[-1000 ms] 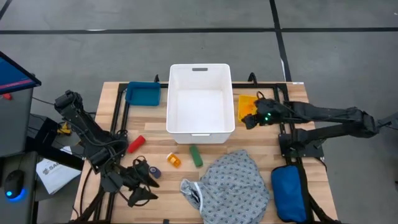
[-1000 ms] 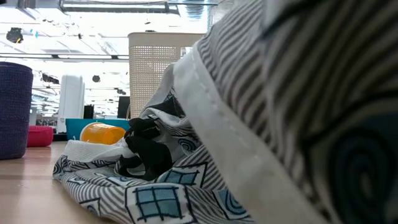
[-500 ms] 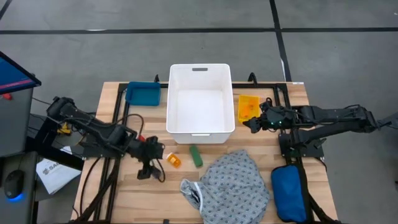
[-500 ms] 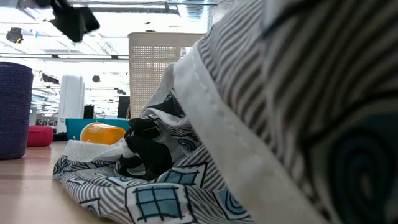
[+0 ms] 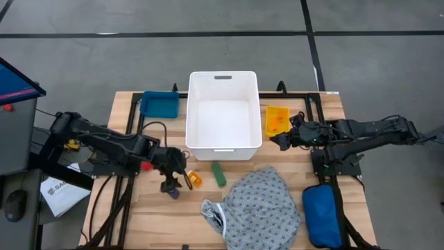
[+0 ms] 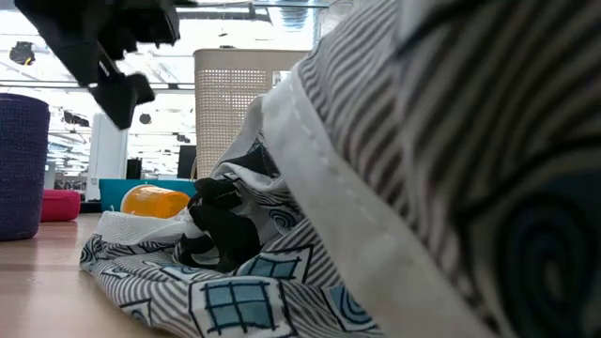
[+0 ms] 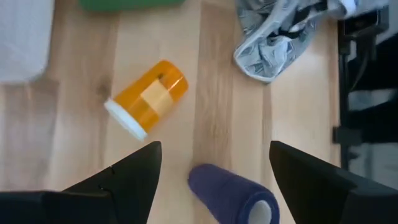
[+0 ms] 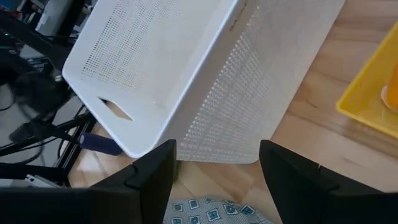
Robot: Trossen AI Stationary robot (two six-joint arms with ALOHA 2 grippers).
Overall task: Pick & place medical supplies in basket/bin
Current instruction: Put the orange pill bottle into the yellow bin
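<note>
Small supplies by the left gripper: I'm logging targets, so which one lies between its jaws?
The purple roll, lying between the open left gripper jaws; the orange pill bottle lies beyond them.

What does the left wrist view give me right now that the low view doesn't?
Only the left wrist view: the orange pill bottle's white cap and the edge of the green piece.

Only the low view: a blue tray, a red piece at the far left, the perforated white bin standing behind everything, and the room beyond.

Both: the purple roll, the orange pill bottle on its side on the wooden table, and the grey patterned gown, which fills most of the low view.
</note>
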